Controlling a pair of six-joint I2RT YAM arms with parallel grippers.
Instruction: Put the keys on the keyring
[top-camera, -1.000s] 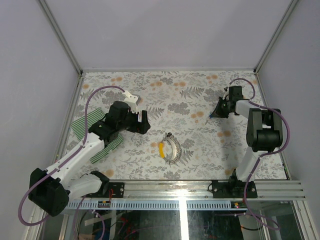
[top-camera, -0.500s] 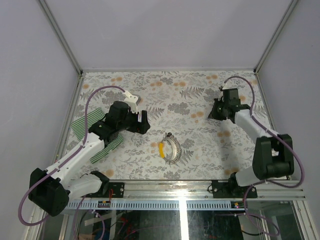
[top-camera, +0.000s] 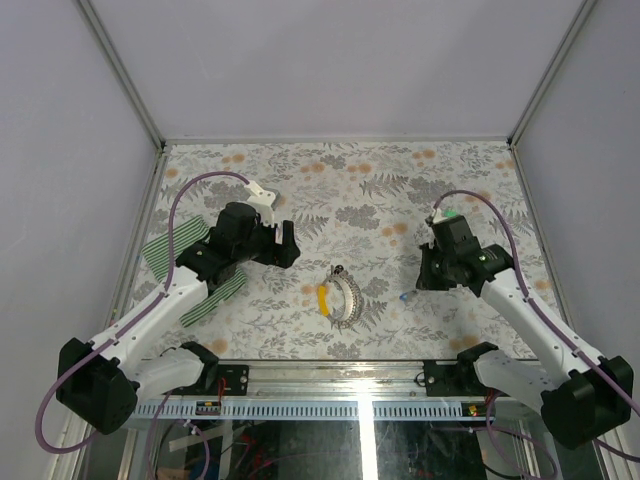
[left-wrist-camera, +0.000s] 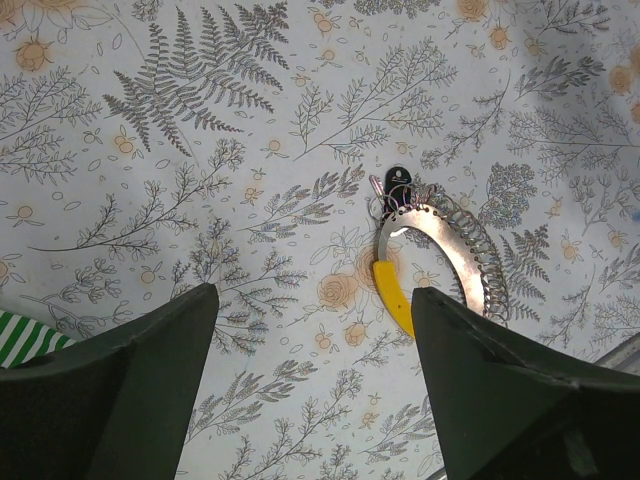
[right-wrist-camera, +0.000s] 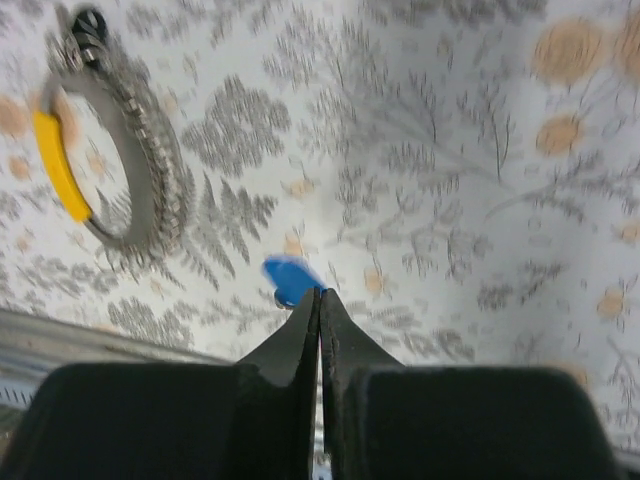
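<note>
The keyring (top-camera: 345, 297) lies near the table's front middle, a silvery chain loop with a yellow tag (top-camera: 322, 300). It also shows in the left wrist view (left-wrist-camera: 455, 245) and the right wrist view (right-wrist-camera: 150, 180). My right gripper (top-camera: 412, 292) is shut on the blue key (right-wrist-camera: 289, 279), which sticks out past the fingertips just above the table, right of the keyring. The blue key is a small speck in the top view (top-camera: 405, 296). My left gripper (top-camera: 290, 243) is open and empty, left of and behind the keyring. The green key shows just behind my right gripper in the top view.
A green-and-white striped cloth (top-camera: 190, 270) lies under my left arm at the table's left side. A small dark piece (left-wrist-camera: 397, 181) sits at the keyring's far end. The metal rail (top-camera: 400, 375) runs along the front edge.
My right arm has swung from the back right towards the front middle, bringing the blue key close to the keyring's right side. The left arm and the keyring have not moved.
</note>
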